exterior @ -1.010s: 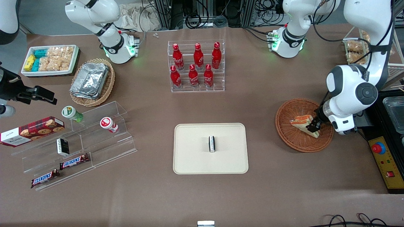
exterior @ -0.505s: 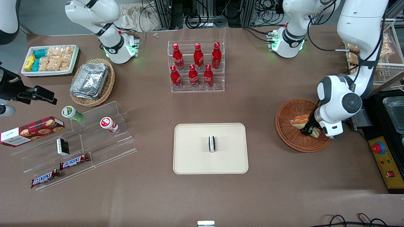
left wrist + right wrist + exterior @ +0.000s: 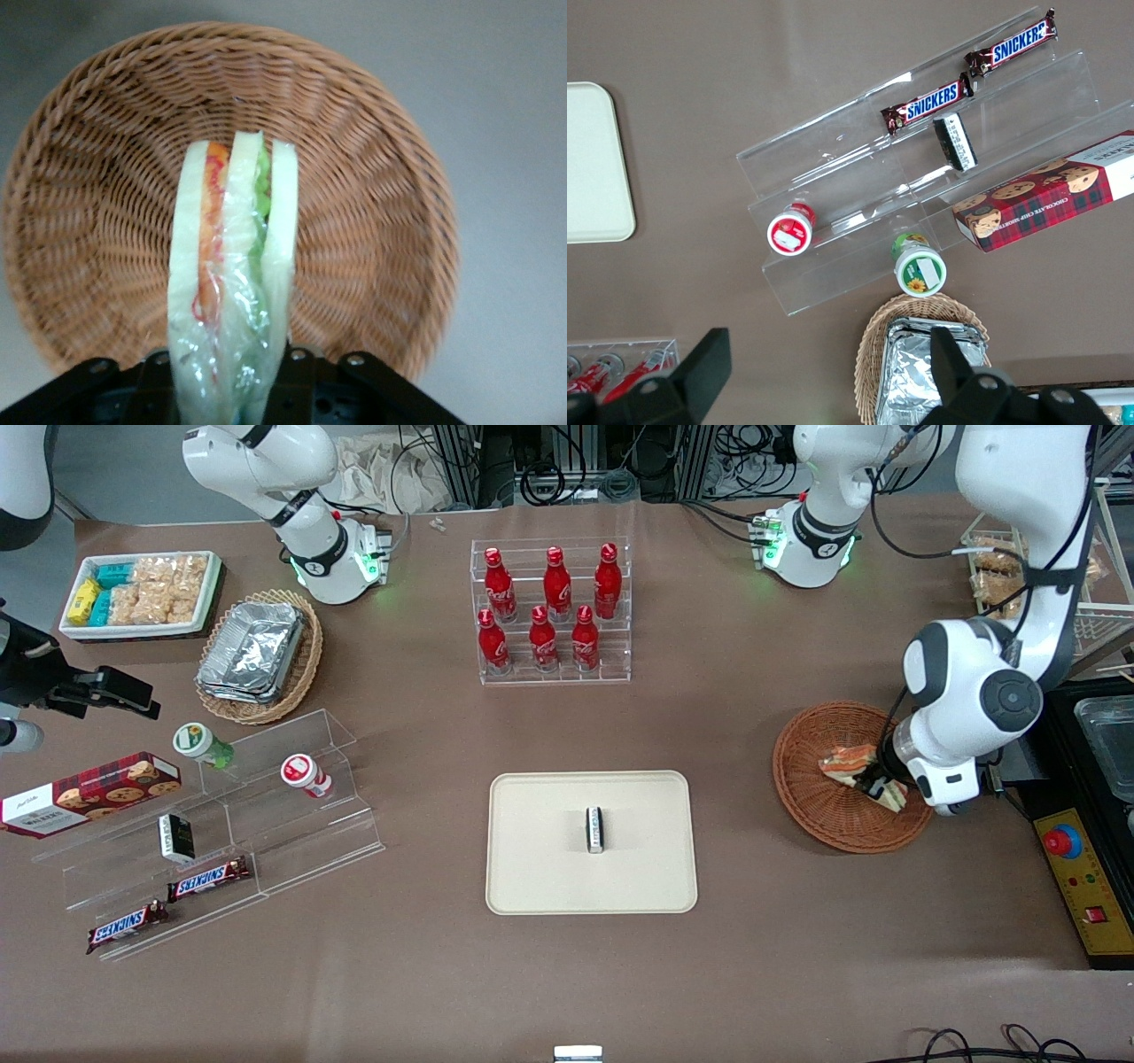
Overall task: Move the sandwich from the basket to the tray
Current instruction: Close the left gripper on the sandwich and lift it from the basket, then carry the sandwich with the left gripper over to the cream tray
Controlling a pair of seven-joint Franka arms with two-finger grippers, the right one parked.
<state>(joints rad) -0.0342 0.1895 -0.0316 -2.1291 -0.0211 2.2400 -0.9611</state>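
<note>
Since the half-second-earlier frame, the gripper [image 3: 879,786] has shifted slightly toward the working arm's end of the basket [image 3: 811,806], and the sandwich [image 3: 846,763] has moved with it; that co-motion suggests the grasp has taken.

Near to far, front view:
- Tray [image 3: 532,886]: lies nearest the front table edge, at mid-width, well apart from the basket. One small dark bar-shaped packet [image 3: 595,830] sits on its centre; the rest of its surface is bare, so there is room for the sandwich.
- Basket: lies toward the working arm's end of the table, slightly farther from the camera than the tray. The sandwich is within its rim, and the gripper is at the end of the wedge nearest the working arm.
- Acrylic rack of red bottles [image 3: 551,611]: farther back, near the table's mid-width, not involved.

Wrist view: the sandwich [image 3: 232,283] stands on edge between the black fingers [image 3: 301,390], which press its two bread faces. The jaws are closed about the wedge's width. The basket [image 3: 372,177] weave shows below it. Whether the wedge has lifted off the weave cannot be told.

Judgement: grasp phase complete or nearly so. The lift out of the basket and the carry to the tray are still to do. The wrapped wedge looks soft, so slipping or tilting in the grip is a risk.
</note>
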